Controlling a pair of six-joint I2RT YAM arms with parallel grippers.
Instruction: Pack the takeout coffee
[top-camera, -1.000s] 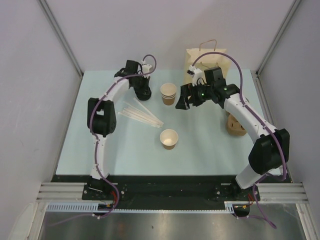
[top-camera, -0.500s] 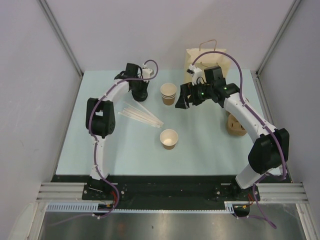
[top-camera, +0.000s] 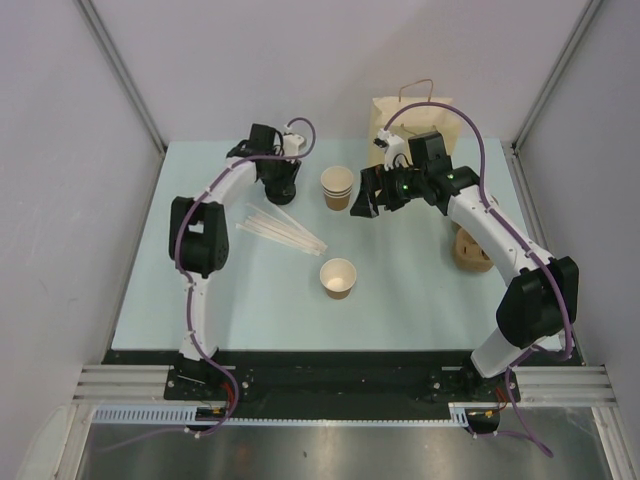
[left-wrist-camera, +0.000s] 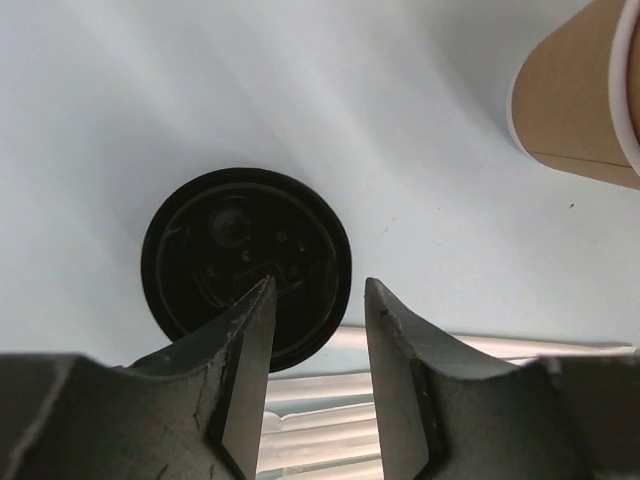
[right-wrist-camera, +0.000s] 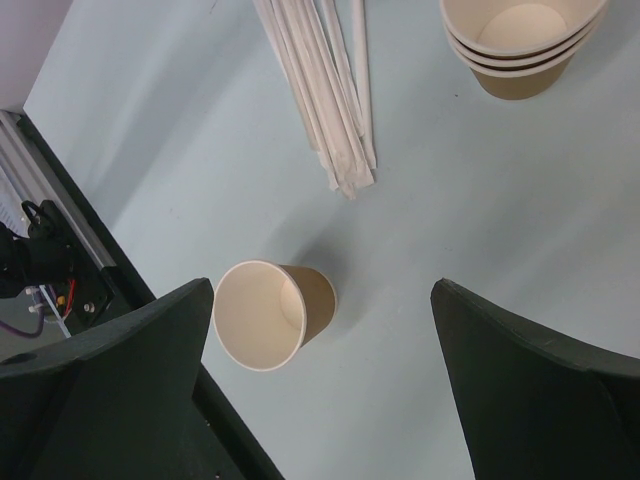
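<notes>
Standing upright and uncovered, the single cup (top-camera: 339, 277) (right-wrist-camera: 270, 312) is resting on the tabletop (top-camera: 400, 290), toward the arm bases from the right end effector (top-camera: 368, 200) (right-wrist-camera: 322, 290) and well apart from it. That end effector is hanging with its fingers spread wide, gripping nothing, and the stack of cups (top-camera: 337, 187) (right-wrist-camera: 520, 50) is sitting just beside it. The left end effector (top-camera: 282, 183) (left-wrist-camera: 318, 290) is pointing down with its fingers parted only narrowly and nothing between them. A black lid (left-wrist-camera: 230, 235) is lying flat directly beneath its tips; whether they are touching it is unclear. Wrapped straws (top-camera: 280, 230) (left-wrist-camera: 400, 345) are fanning out just by those fingers, toward the arm bases, and the paper bag (top-camera: 410, 115) is standing beyond the right end effector.
</notes>
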